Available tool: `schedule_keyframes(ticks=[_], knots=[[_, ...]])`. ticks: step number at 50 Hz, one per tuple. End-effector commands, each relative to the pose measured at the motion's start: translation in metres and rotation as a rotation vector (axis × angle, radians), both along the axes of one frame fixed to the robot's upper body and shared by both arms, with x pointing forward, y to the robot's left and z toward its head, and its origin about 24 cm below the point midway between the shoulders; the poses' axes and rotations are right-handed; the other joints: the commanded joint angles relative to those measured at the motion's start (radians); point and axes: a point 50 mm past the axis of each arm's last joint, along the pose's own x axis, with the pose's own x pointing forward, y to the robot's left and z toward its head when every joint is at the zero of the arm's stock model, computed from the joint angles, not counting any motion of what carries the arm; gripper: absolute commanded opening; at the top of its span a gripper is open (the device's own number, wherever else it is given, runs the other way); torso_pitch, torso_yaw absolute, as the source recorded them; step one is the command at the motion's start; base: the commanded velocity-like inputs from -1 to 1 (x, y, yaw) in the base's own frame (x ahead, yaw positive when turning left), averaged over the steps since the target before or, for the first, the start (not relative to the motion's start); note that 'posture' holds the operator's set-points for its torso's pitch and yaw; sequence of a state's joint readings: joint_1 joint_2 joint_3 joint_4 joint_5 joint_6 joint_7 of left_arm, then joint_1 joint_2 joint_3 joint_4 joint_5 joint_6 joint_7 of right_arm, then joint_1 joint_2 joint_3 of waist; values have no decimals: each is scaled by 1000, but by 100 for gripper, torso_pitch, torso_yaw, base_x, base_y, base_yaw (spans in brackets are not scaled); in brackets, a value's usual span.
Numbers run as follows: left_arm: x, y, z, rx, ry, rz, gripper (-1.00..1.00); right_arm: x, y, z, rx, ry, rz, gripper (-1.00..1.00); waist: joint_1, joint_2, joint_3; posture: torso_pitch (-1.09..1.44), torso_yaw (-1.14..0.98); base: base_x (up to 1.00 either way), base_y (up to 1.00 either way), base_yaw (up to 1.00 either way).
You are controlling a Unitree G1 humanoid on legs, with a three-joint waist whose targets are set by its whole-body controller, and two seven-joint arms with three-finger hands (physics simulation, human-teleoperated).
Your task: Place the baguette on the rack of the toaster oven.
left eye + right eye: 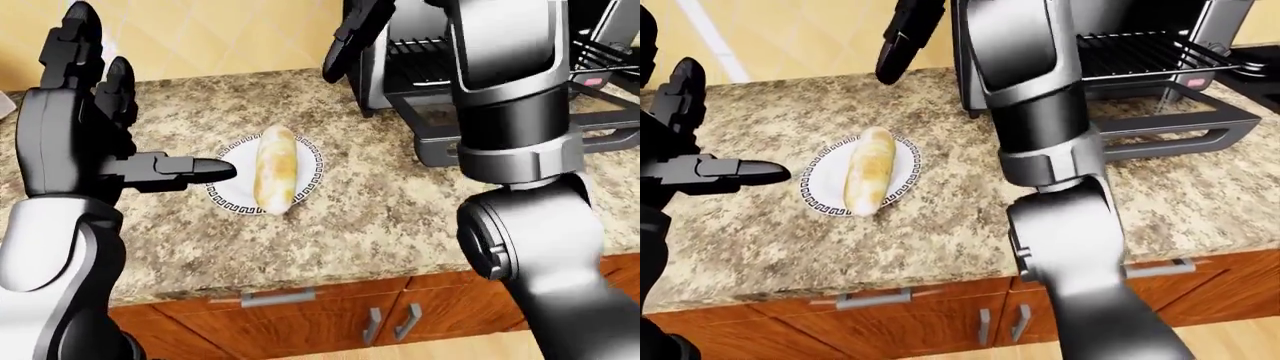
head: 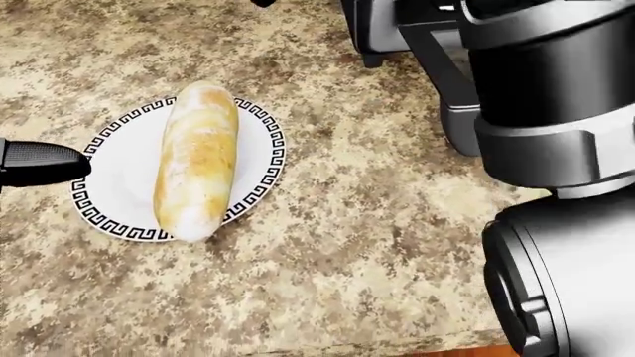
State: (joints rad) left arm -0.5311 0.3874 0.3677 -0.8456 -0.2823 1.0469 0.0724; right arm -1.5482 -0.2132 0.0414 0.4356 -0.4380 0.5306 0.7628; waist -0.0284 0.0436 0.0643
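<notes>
Your left hand (image 1: 95, 127) is spread wide and holds nothing: two fingers stand upright, and one finger (image 1: 185, 166) reaches right, its tip over the plate's left rim, just short of the baguette (image 1: 274, 168). In the head view only that one fingertip shows; the rest of the hand is cut off at the left edge.

Your right hand (image 1: 352, 34) is raised at the far side, above the counter (image 1: 380, 210) and beside the oven's left wall. Its fingers hang down and grip nothing that you can see, but the top of each eye view clips it, so you cannot tell how wide it stands. Your right forearm fills much of the right half of both eye views and hides part of the oven (image 1: 1140, 67).

The baguette lies lengthwise, near to far, on the plate (image 2: 119, 186), well left of the oven. The oven door (image 1: 1180, 120) is down and the rack (image 1: 1130, 52) shows inside; the oven's top is cut off.
</notes>
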Motion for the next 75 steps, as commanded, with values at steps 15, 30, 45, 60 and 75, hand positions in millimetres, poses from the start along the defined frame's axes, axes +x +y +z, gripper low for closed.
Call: schedule_keyframes(ticks=[15, 30, 45, 60, 75], knots=[[-7, 5, 8, -48, -60, 2, 100, 14, 34, -24, -804, -414, 333, 100, -13, 23, -22, 0, 1, 0, 0, 0], [-8, 4, 7, -53, -56, 5, 100, 3, 44, -42, -901, -457, 539, 100, 20, 15, -24, 0, 8, 0, 0, 0], [-9, 4, 9, -42, -55, 10, 100, 12, 47, -55, -877, -368, 499, 100, 66, 10, -27, 0, 16, 0, 0, 0], [-7, 2, 5, -45, -49, 3, 100, 23, 42, -44, -796, -334, 335, 100, 144, 2, -32, 0, 23, 0, 0, 0], [-7, 2, 5, -42, -48, 4, 100, 23, 40, -43, -840, -290, 348, 100, 243, 8, -45, 0, 31, 0, 0, 0]])
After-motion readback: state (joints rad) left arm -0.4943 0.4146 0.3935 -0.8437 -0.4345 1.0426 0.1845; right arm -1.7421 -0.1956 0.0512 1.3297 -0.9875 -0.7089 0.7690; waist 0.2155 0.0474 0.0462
